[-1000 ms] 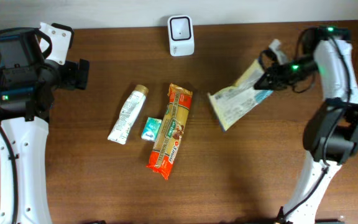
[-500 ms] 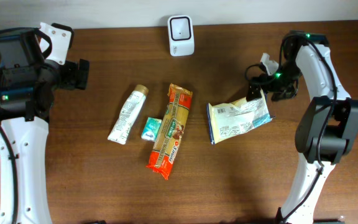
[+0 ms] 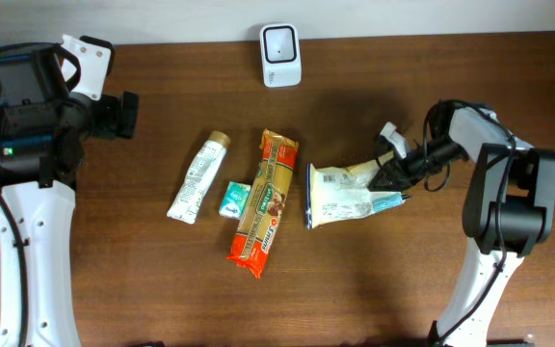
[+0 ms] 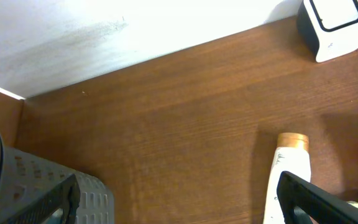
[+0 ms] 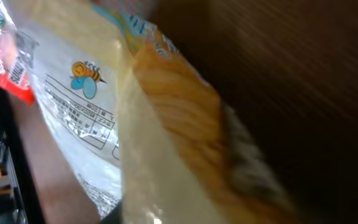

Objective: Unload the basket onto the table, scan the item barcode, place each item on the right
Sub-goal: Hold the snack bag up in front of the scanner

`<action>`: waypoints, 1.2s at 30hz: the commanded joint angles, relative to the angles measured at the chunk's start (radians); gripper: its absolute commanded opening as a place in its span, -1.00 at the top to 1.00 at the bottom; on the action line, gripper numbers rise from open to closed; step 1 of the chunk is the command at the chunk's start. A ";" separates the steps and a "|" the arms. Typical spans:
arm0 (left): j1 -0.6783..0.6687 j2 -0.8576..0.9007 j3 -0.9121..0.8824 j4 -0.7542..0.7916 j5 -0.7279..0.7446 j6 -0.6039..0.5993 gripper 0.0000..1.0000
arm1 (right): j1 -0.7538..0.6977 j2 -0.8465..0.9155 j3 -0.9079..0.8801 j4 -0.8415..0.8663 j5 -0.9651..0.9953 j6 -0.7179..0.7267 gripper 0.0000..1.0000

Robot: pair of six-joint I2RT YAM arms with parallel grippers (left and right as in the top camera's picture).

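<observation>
A pale yellow snack bag (image 3: pixel 340 196) with a printed label lies right of centre on the wooden table. My right gripper (image 3: pixel 391 178) is at its right end and looks shut on that edge. In the right wrist view the bag (image 5: pixel 166 124) fills the frame and hides the fingers. The white barcode scanner (image 3: pixel 280 54) stands at the back edge, well apart from the bag, and also shows in the left wrist view as the scanner (image 4: pixel 328 25). My left gripper (image 3: pixel 128 114) hangs open at the far left, and between its fingers the left gripper (image 4: pixel 176 199) holds nothing.
A white tube (image 3: pixel 198 177), a small green packet (image 3: pixel 234 199) and a long orange-red packet (image 3: pixel 266 202) lie side by side left of the bag. A grey basket (image 4: pixel 30 180) sits off the table's left end.
A second ago the right gripper held the bag up at the right. It then still held the bag by its upper right corner. Now it is on the bag's right end, shifted left.
</observation>
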 commanded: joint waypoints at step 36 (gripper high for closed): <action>0.003 -0.011 0.014 0.002 0.010 0.009 -0.98 | 0.609 0.086 0.555 1.071 1.456 0.010 0.92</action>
